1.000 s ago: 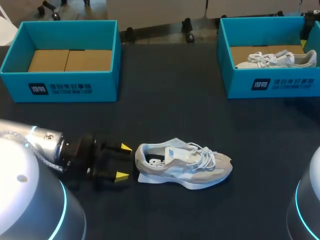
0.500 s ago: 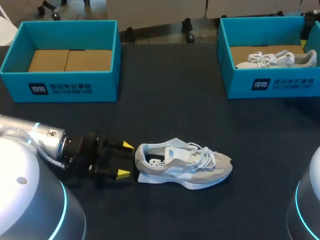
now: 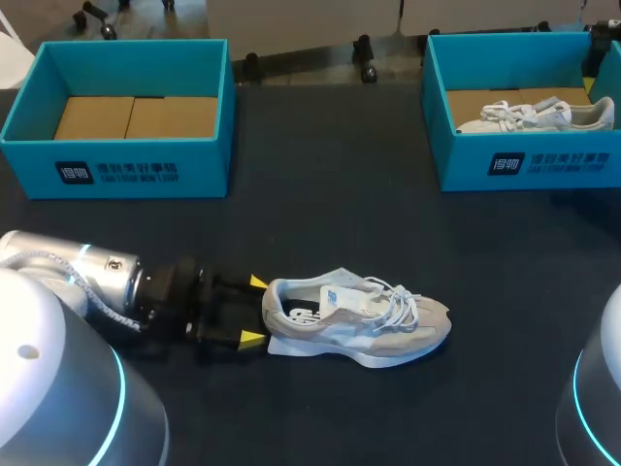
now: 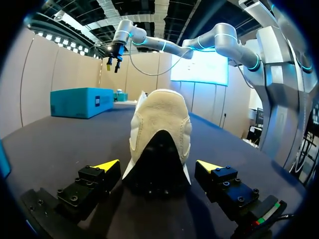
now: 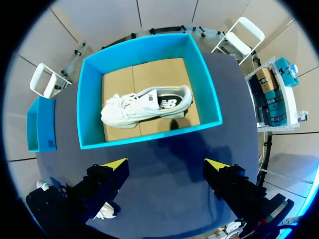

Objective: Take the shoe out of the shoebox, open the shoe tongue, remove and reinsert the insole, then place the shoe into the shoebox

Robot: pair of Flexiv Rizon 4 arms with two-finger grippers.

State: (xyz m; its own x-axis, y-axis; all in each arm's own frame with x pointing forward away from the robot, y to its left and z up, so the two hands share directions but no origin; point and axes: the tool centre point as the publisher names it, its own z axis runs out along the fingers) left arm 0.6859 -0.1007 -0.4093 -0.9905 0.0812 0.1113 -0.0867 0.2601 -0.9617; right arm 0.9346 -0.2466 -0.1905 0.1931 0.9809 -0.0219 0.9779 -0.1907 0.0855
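A beige and white shoe lies on its sole on the dark table, toe pointing right, with its tongue lying under the laces. My left gripper is level with the table at the shoe's heel, open. In the left wrist view the heel stands just ahead of my left gripper, between the spread yellow fingertips, and neither touches it. My right gripper hangs open high above the right teal shoebox, which holds a second white shoe.
An open teal shoebox with a bare cardboard floor stands at the back left. The right teal shoebox with the other shoe stands at the back right. My right arm's gripper is partly in the head view, at the top right edge.
My left gripper has slid right along the table toward the shoe's heel, so its tips now flank the heel. The shoe and the right gripper have not moved.
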